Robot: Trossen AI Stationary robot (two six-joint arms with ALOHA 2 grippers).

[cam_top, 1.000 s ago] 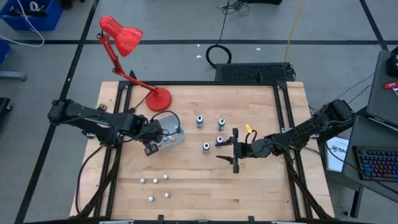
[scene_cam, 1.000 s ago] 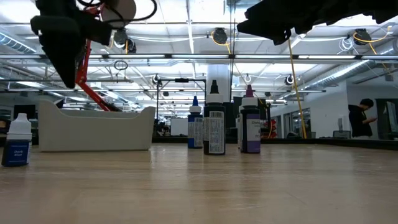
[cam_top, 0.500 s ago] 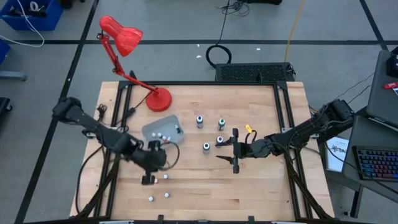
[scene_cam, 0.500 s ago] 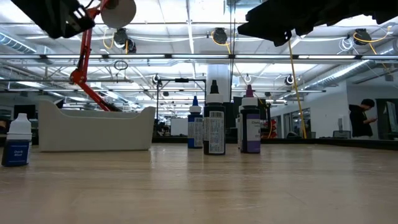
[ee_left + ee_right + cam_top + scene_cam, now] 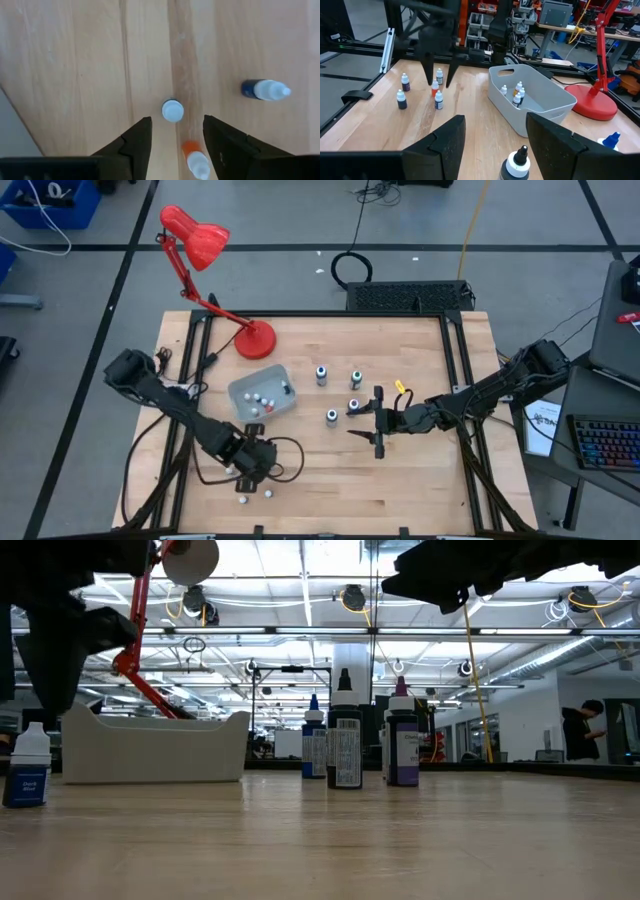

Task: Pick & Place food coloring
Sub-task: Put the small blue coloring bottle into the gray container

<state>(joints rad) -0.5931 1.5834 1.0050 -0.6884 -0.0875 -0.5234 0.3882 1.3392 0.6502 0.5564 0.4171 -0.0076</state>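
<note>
Several small white-capped food coloring bottles (image 5: 438, 100) stand upright on the wood near the table's near-left corner; others (image 5: 262, 400) sit in the grey tray (image 5: 240, 388). My left gripper (image 5: 175, 131) hangs open just over the near group, pointing down. A white-capped bottle (image 5: 173, 110) and an orange one (image 5: 192, 157) show between its fingers, and a blue one (image 5: 265, 90) is off to one side. Whether a finger touches any of them does not show. Larger bottles (image 5: 332, 417) stand at mid-table. My right gripper (image 5: 378, 423) waits beside them, open and level.
A red desk lamp (image 5: 255, 338) stands on its round base at the far left behind the tray. A yellow item (image 5: 400, 388) lies near my right gripper. A dark-capped bottle (image 5: 517, 167) stands close before my right gripper. Bare wood stretches along the near right.
My left gripper has swung from over the grey tray toward the table's near edge and come down over the group of small bottles. The tray with its bottles stays where it was. My right arm has kept still.
</note>
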